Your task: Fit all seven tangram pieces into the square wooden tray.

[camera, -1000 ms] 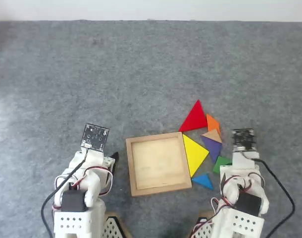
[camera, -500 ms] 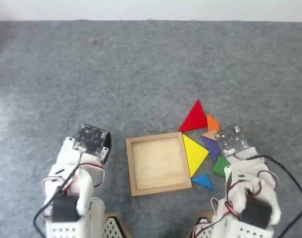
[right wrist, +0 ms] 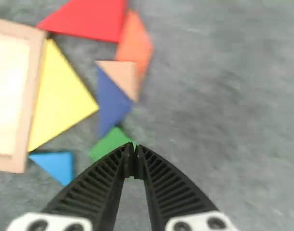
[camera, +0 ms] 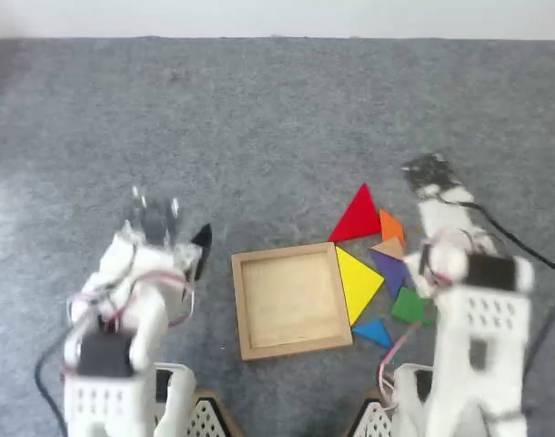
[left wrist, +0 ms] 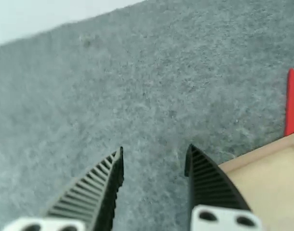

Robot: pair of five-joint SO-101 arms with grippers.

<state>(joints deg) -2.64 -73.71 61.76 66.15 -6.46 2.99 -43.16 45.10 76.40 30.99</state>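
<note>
The square wooden tray [camera: 239,305] lies empty between my two arms. All the pieces lie right of it: red triangle [camera: 358,217], orange [camera: 391,223], tan [camera: 391,246], purple [camera: 389,269], yellow triangle [camera: 358,282] against the tray's edge, green [camera: 408,305], blue triangle [camera: 375,331]. My left gripper [left wrist: 154,159] is open above bare carpet, just off the tray's corner [left wrist: 267,173]. My right gripper [right wrist: 132,147] is shut with nothing in it, hovering near the green piece [right wrist: 106,144]. The right arm [camera: 446,246] stands beside the pieces.
Grey carpet [camera: 259,118] covers the whole table, and the far half is free. A pale wall strip runs along the back edge. Both arm bases sit at the near edge, on either side of the tray.
Both arms have lifted and swung away from their bases. The left one moved left and forward. The right one stretched farther out beside the pieces. No piece has moved.
</note>
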